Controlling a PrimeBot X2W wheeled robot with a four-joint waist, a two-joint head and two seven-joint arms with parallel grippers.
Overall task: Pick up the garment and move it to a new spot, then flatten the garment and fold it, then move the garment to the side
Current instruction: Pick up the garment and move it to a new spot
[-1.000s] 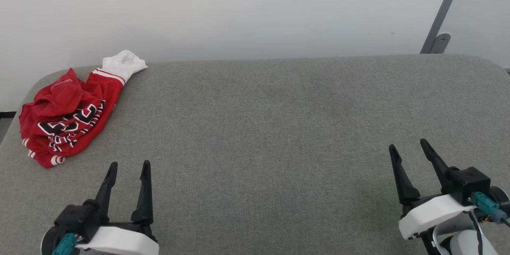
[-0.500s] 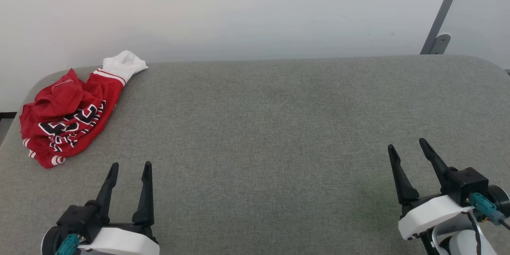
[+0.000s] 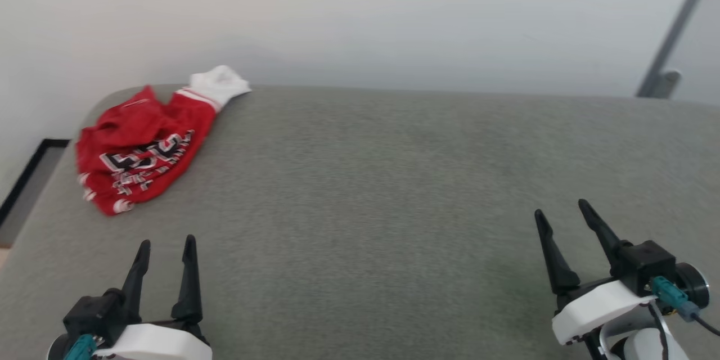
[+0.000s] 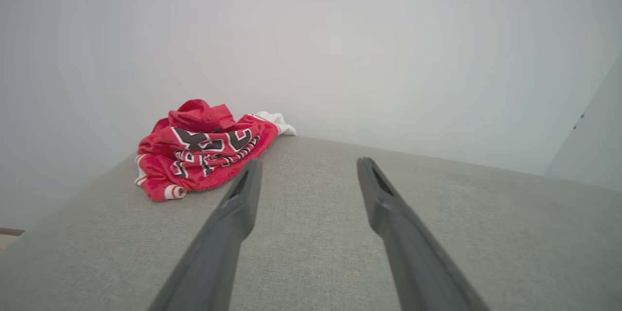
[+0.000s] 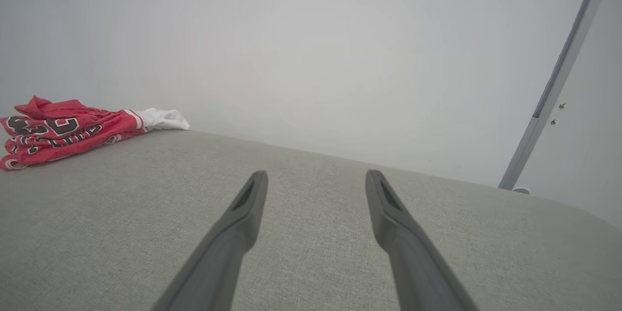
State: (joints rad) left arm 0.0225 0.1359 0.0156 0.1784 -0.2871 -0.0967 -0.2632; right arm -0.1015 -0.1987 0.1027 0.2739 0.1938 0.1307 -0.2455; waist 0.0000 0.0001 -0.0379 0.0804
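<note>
From the head view, the garment [image 3: 140, 149] lies in a crumpled red heap at the far left corner of the grey fabric counter [image 3: 365, 180], close to the pale wall [image 3: 337, 11]. Its white sleeve [image 3: 220, 81] sticks out at the far end of the heap, and the black-and-white lettering [image 3: 143, 157] faces up, creased. The left gripper [image 3: 167, 241] sits low at the near left. Its jaws are spread wide with nothing between them, and the garment is well ahead of it, not touching. The right gripper [image 3: 561, 207] is at the near right, equally wide and empty, far across the counter from the heap. A slanted grey metal post [image 3: 672, 39] stands at the far right.

In the left wrist view, the two dark fingers [image 4: 233, 214] are parted over bare counter. The garment is bunched beyond the tip of the left-hand one, against the wall.

In the right wrist view, that arm's fingers [image 5: 388, 214] are splayed the same way over bare fabric. The garment is far off at the left edge, with its sleeve pointing right.
</note>
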